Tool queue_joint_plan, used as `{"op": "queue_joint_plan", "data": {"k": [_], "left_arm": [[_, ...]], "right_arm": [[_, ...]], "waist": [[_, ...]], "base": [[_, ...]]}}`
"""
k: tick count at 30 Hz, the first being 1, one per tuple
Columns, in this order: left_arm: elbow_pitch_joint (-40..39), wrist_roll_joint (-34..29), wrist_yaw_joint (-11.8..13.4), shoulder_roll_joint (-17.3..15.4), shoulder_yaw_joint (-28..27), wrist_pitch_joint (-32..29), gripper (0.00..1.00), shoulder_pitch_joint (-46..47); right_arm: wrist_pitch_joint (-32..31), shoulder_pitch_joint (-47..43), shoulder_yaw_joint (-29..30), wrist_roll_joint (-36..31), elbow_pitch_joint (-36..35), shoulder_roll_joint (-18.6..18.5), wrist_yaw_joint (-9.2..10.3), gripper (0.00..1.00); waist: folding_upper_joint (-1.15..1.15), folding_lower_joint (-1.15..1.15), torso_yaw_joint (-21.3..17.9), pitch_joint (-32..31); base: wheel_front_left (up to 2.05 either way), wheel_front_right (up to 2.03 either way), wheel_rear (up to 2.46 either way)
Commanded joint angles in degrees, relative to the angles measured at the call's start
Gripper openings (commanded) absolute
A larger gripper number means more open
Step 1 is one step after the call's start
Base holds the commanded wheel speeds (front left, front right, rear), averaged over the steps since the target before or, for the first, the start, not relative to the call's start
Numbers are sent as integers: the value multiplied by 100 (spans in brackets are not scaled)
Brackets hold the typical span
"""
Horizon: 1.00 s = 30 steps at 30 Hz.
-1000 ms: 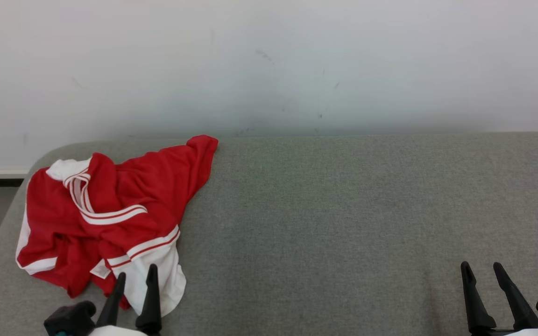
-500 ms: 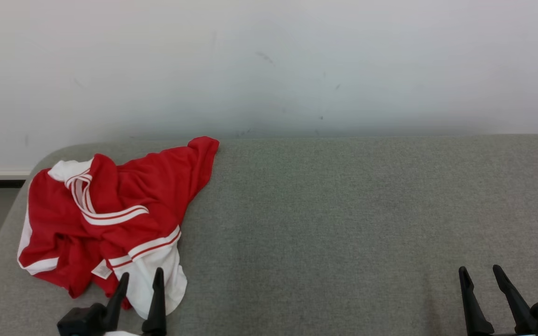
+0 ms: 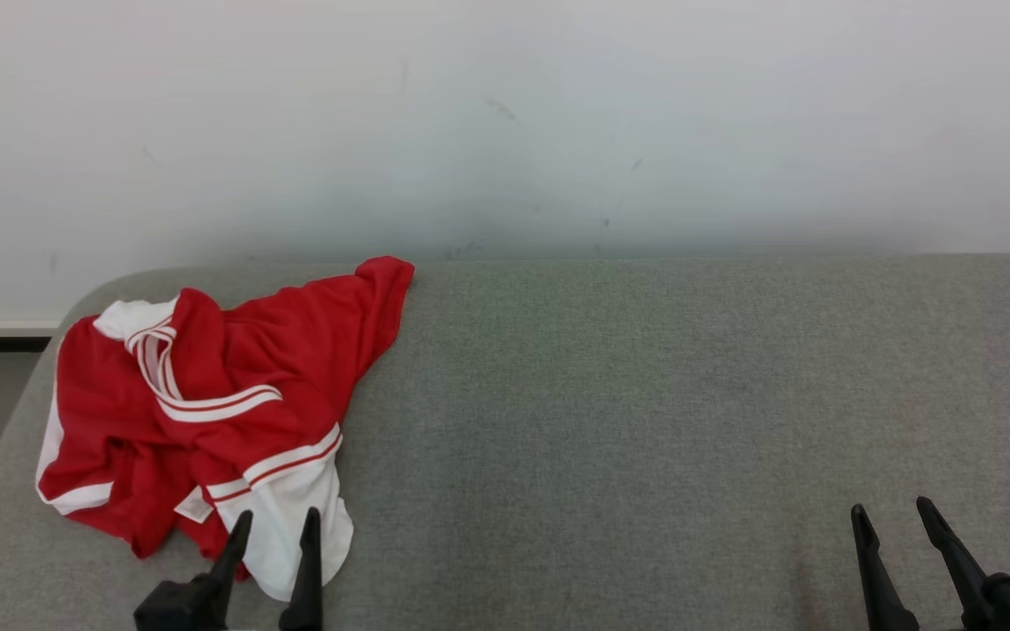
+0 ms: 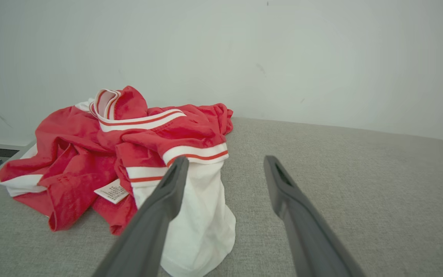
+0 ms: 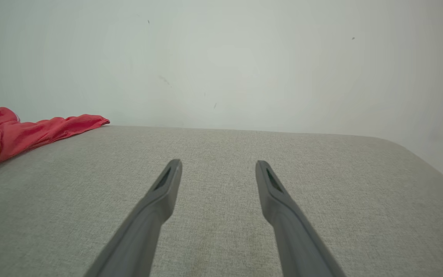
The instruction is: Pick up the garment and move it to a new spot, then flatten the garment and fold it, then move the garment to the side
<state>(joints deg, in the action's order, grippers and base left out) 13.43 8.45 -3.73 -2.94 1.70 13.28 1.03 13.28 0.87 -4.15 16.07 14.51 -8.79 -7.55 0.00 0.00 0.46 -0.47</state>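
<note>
Garment (image 3: 198,412) is pictured just ahead of the parted left claw (image 3: 279,514), well apart from the likewise parted right claw (image 3: 889,505).

The left hand (image 3: 280,514) and the right hand (image 3: 889,505) look alike: a blocky black base (image 3: 174,606) bearing two long, slim, matte dark fingers (image 4: 302,227) that taper to narrow tips, each with a slot-like recess near the tip.

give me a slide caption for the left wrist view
Open left claw poised at the white edge of a crumpled red-and-white garment on a grey padded surface.
</note>
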Motion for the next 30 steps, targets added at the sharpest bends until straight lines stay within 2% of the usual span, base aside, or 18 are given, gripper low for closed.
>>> {"op": "queue_joint_plan", "data": {"k": [1,10,15,30], "left_arm": [[-29,-126,16,-46,-6,76,100,-52],[-9,-481,-10,-43,11,149,100,-30],[18,-683,-24,-42,26,201,100,2],[-26,-645,0,-29,27,190,100,-277]], "right_arm": [[60,-66,-22,-131,-22,-36,10,100],[159,-88,-71,-473,-44,-87,11,100],[200,-117,-89,-641,-37,-98,12,100],[196,-171,-268,-559,68,-18,12,100]], "waist": [[0,0,0,-2],[0,0,14,4],[0,0,157,-7],[0,0,1278,-149]], "base": [[0,0,0],[0,0,0],[0,0,0],[0,0,0]]}}
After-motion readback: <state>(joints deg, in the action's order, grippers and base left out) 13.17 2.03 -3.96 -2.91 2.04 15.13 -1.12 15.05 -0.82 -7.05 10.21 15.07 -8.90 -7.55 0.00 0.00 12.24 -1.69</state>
